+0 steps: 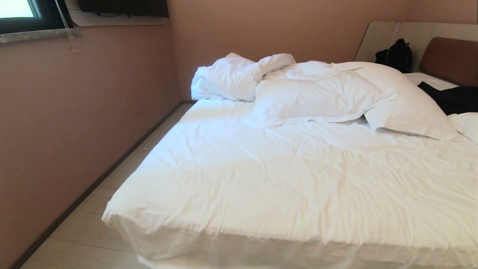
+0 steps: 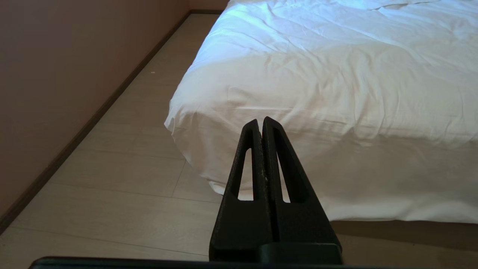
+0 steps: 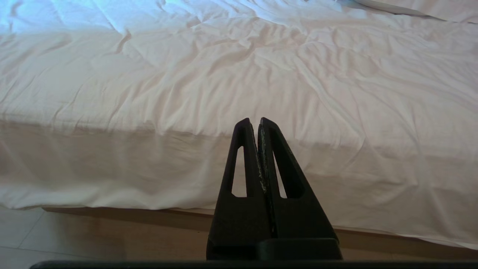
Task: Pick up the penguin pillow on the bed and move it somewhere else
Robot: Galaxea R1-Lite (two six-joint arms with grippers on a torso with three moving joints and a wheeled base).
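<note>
The bed [image 1: 283, 179] fills the head view, covered by a rumpled white sheet, with its brown headboard [image 1: 452, 59] at the far right. The penguin pillow is out of view. Neither arm appears in the head view. My left gripper [image 2: 261, 121] is shut and empty, held low and pointing at the bed's near left corner [image 2: 179, 123]. Facing the bed's [image 3: 261, 74] near side, my right gripper [image 3: 254, 121] is shut with nothing in it.
Two plain white pillows [image 1: 317, 97] [image 1: 407, 101] and a bunched white duvet [image 1: 231, 76] lie toward the head end. A black bag [image 1: 396, 54] and dark cloth [image 1: 455, 99] rest near the headboard. A narrow strip of floor [image 1: 112, 194] runs between bed and wall [image 1: 67, 123].
</note>
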